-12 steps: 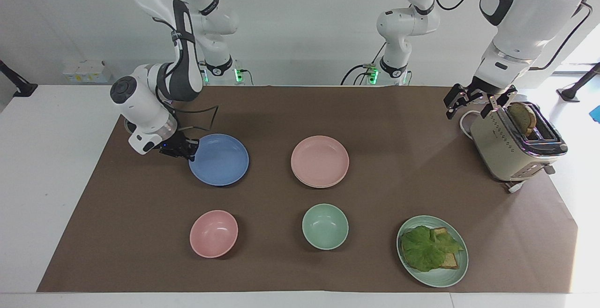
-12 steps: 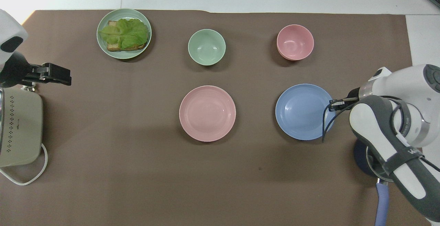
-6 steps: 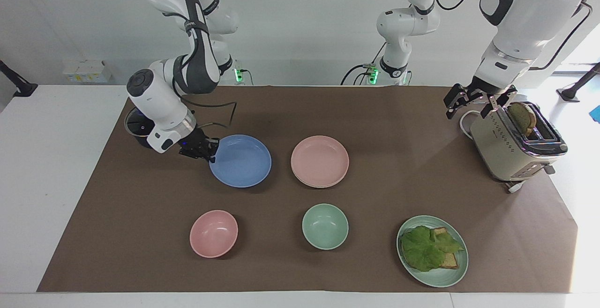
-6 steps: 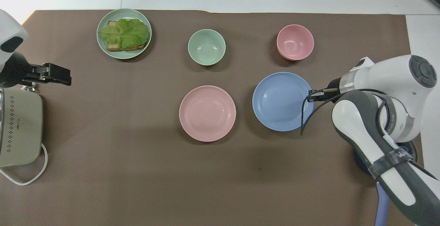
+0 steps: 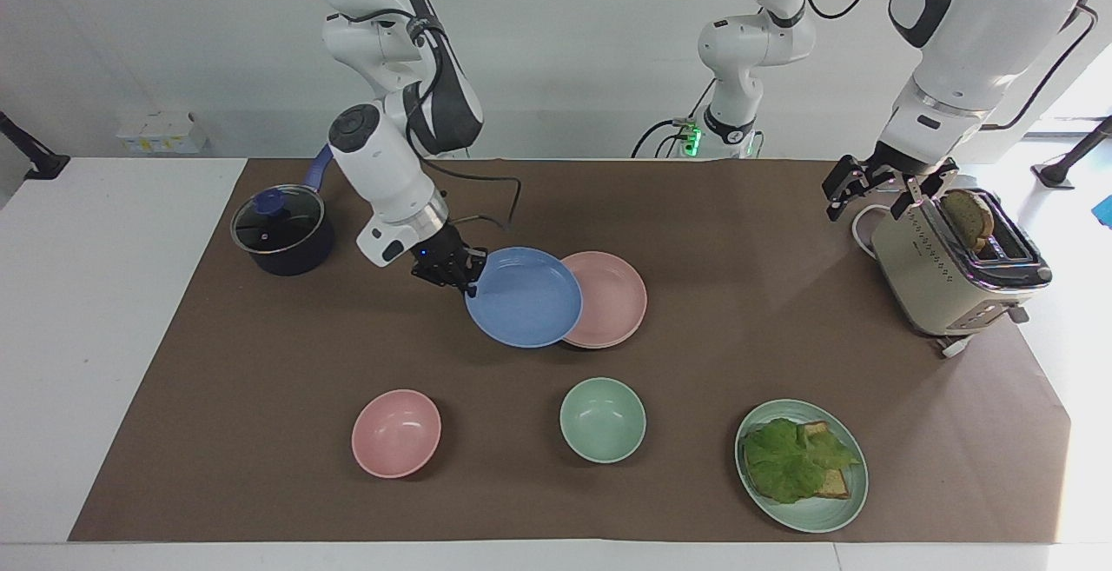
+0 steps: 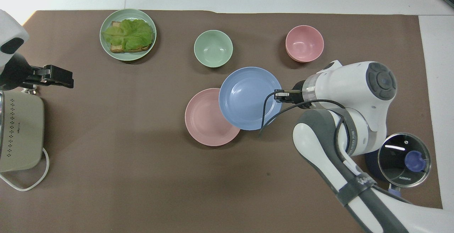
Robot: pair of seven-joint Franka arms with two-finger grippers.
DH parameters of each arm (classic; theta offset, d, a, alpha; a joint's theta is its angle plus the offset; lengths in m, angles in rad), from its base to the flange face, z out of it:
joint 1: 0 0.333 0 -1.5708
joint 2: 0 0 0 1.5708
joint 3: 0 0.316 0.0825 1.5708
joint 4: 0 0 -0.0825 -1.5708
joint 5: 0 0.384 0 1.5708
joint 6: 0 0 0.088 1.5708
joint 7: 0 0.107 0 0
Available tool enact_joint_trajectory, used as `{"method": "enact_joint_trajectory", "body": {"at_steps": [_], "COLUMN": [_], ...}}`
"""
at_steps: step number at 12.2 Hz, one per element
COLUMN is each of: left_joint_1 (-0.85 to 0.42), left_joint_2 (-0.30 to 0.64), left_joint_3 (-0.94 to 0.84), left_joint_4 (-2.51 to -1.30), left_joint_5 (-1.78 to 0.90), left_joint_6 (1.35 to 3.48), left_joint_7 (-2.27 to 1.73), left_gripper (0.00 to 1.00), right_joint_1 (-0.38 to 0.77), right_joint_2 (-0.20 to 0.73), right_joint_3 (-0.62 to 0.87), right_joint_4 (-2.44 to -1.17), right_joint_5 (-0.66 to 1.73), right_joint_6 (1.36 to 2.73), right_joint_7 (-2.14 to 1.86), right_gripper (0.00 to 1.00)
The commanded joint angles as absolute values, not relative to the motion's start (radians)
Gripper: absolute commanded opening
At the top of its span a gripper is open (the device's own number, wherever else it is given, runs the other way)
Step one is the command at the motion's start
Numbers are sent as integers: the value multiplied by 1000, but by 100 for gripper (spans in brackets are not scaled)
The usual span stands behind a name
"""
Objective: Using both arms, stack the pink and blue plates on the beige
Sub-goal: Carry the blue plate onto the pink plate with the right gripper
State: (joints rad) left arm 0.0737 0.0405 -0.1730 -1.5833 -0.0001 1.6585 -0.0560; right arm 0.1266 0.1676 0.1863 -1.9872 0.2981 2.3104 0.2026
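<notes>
The right end effector (image 5: 469, 282) was clamped on the rim of the blue plate (image 5: 524, 297), carrying it lifted and slightly tilted, partly over the pink plate (image 5: 612, 297). From overhead the blue plate (image 6: 250, 98) covered a crescent of the pink plate (image 6: 205, 119) on the side toward the right arm's end of the desk, so that part of the pink plate could not be seen. The fingertips themselves were mostly lost against the plate's rim, and a black cable looped across the plate's edge in the overhead view. The pink plate lay flat on the brown mat (image 5: 261, 432) near the middle of the desk. A thin pale edge showed under it in the facing view, but whether that was a beige plate beneath it could not be made out.

The left end effector (image 5: 877, 193) waited with its fingers spread apart, holding nothing, over the desk just beside the toaster (image 5: 947, 280), which carried a slice of toast (image 5: 967, 216) standing in its slot. In the overhead view the toaster (image 6: 19, 133) was cut off at the picture's edge.

Farther from the robots stood the pink bowl (image 5: 396, 433), the green bowl (image 5: 602, 420) and the green plate (image 5: 838, 501) with lettuce and toast. A dark lidded pot (image 5: 280, 232) sat toward the right arm's end, partly hidden by the arm from overhead.
</notes>
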Motion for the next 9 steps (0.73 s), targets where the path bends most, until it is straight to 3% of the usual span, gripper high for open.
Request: {"method": "enact_joint_trajectory", "body": {"at_steps": [1,9], "left_joint_1": [84,84], "left_joint_2": [35,35], "left_joint_3": [-179,-179], "left_joint_4": [-1583,-1583], "left_joint_5": [12,12], "left_joint_6": [1646,1646], "left_joint_7": [-49,-49], "left_gripper": [100,100], "right_joint_1": [161,282], "right_joint_2": [210,276], "right_joint_3": [187,187], "right_joint_4": [-1973,-1991], "right_joint_5": [324,364], "right_joint_6": [2367,2447], "right_joint_7": [256,322], "right_gripper": [0,0]}}
